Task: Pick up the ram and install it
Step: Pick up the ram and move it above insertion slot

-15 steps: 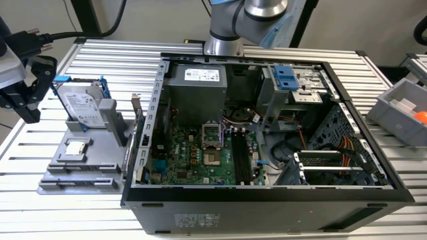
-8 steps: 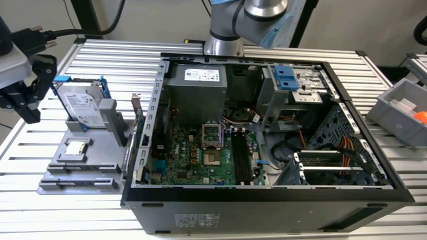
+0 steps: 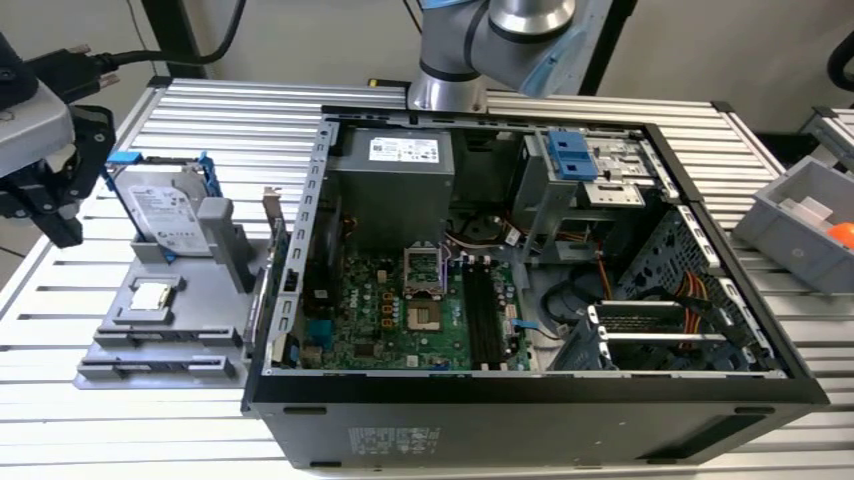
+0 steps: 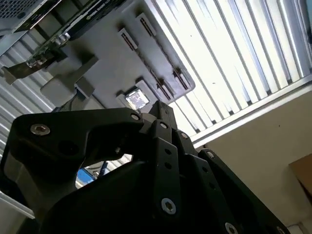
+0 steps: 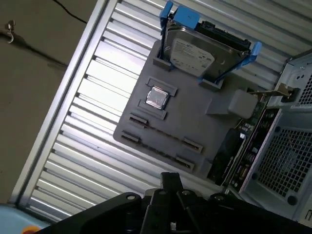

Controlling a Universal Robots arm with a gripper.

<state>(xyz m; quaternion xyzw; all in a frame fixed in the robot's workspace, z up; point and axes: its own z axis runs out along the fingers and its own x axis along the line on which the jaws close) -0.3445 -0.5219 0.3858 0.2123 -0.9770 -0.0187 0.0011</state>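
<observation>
Slatted aluminium counter (image 3: 200, 110) carries everything, and I work across it from the exterior view's left. The gripper (image 3: 59, 222) hangs at that far-left edge, beside the grey tray (image 3: 120, 365) and well apart from the computer case (image 3: 534, 400). The jaws are shut, and I see nothing that I would call a stick between them.

On the tray the hard drive (image 3: 167, 210) stands upright in its blue frame at the far end. The processor chip (image 3: 151, 294) lies flat in its pocket nearer me. The long clipped cradles (image 5: 138, 119) run along the near end. In the first wrist view there is only a thin dark line between their clips, and I cannot say whether that is the ram on edge or a bare groove. An expansion card (image 5: 243, 136) with a metal bracket stands between the tray and the case.

Further right, the motherboard (image 3: 387, 310) lies in the open case, with its long dark memory slots (image 3: 483, 310) running near to far. I cannot tell whether a stick sits in one.

My judgement is that I am at the locating stage, so I want the wrist cameras squarely over the cradles before committing. A board this thin wants a grip at mid-length across its flat faces, kept level. The approach should stay clear of the drive frame and the card bracket.
</observation>
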